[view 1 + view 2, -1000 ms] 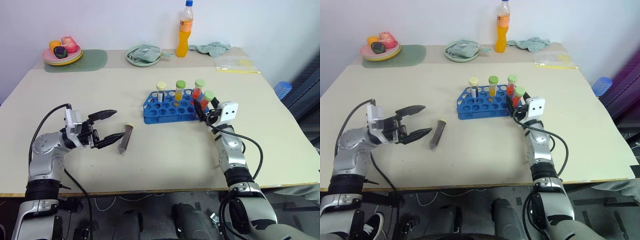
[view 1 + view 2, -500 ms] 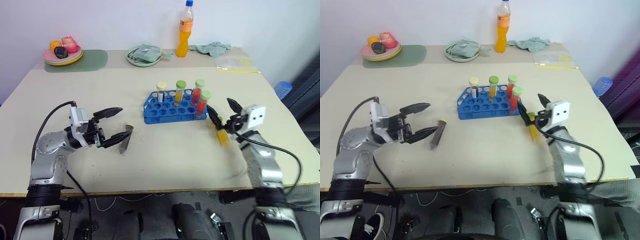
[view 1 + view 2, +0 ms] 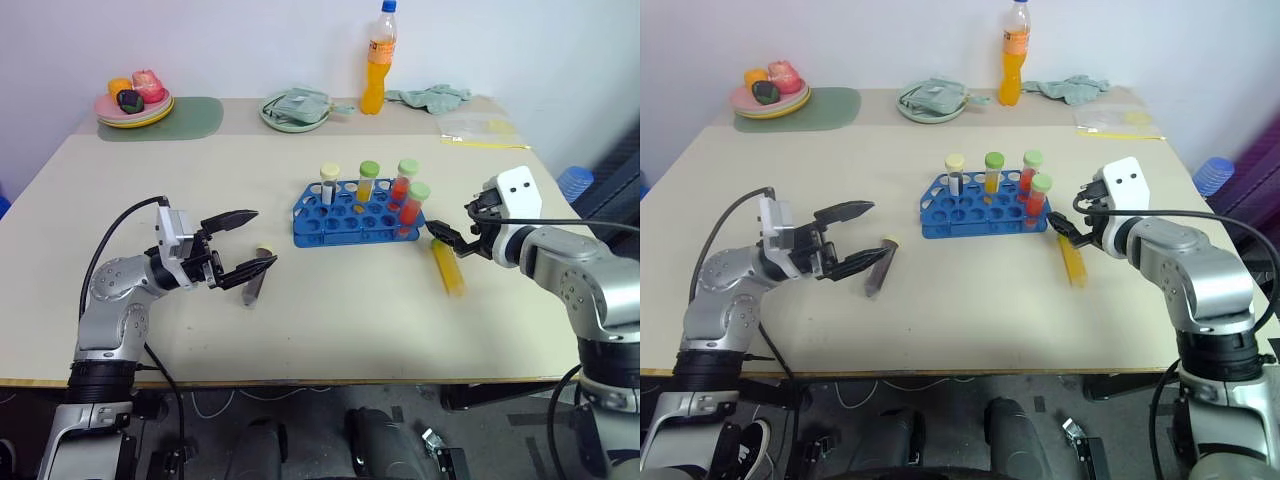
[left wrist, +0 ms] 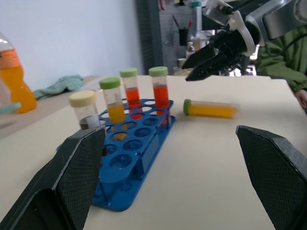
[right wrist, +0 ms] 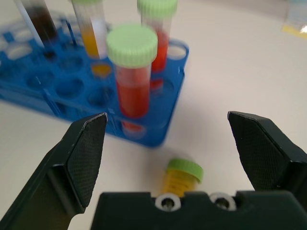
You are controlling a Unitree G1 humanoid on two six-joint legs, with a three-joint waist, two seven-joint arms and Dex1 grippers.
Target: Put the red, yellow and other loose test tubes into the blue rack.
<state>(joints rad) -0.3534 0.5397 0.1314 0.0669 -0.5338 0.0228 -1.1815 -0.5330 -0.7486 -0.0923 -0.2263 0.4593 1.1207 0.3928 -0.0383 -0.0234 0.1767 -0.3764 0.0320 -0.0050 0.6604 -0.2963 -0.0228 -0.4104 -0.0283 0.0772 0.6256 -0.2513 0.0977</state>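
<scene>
Yellow tube [image 3: 447, 267] lies just below wide-open, empty right claw [image 3: 452, 230]; left claw [image 3: 243, 243] likewise empty.

We see a beige table [image 3: 330, 320] against a pale wall [image 3: 250, 45]. Along its far edge sit a fruit plate [image 3: 133, 108] on a green mat [image 3: 190, 117], a bottle [image 3: 375, 62] and cloths [image 3: 430, 97].

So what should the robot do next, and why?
Probably lower the open right gripper onto the yellow clear plastic tube with the green cap. It lies flat on the table beside the bright blue plastic rack, just below that gripper. The open left gripper seems lined up with the dark tube with the pale cap, also lying loose.
</scene>
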